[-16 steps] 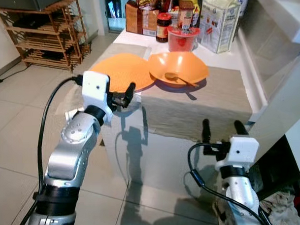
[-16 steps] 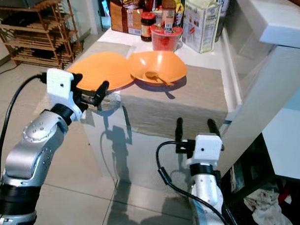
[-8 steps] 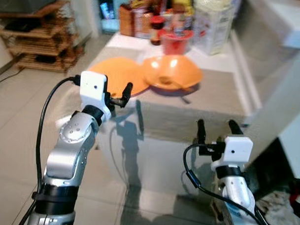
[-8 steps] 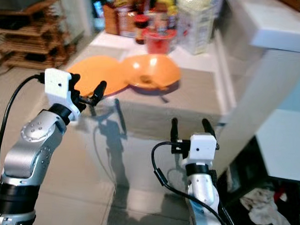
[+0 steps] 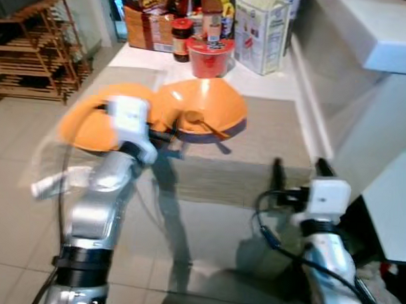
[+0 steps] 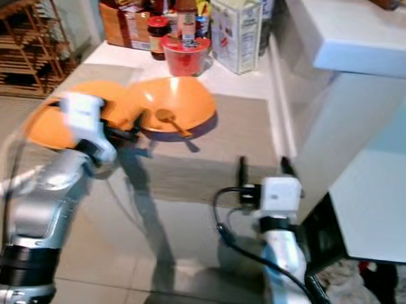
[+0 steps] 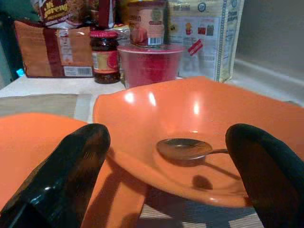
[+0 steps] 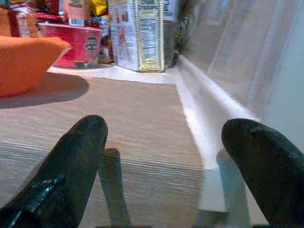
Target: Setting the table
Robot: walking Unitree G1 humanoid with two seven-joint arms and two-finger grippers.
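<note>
An orange bowl (image 5: 208, 105) with a spoon (image 5: 203, 122) in it sits on a beige placemat (image 5: 266, 144) on the white table. An orange plate (image 5: 87, 124) lies beside it to the left, its edge under the bowl's rim. My left gripper (image 5: 169, 133) is open, low at the table's near edge where plate and bowl meet; the wrist view has the bowl (image 7: 190, 123) and spoon (image 7: 183, 148) just ahead between its fingers. My right gripper (image 5: 299, 170) is open and empty, at the placemat's near right edge (image 8: 137, 118).
A red cup (image 5: 209, 57), a dark jar (image 5: 182, 48), a carton (image 5: 260, 30) and food packets stand at the table's back. A white counter (image 5: 387, 38) rises on the right. A wooden rack (image 5: 33, 53) stands on the tiled floor at the left.
The camera has shifted and come nearer to the table. My left arm has swung forward, blurred, bringing its gripper up to the plate and bowl. The right gripper now reaches the placemat's edge.
</note>
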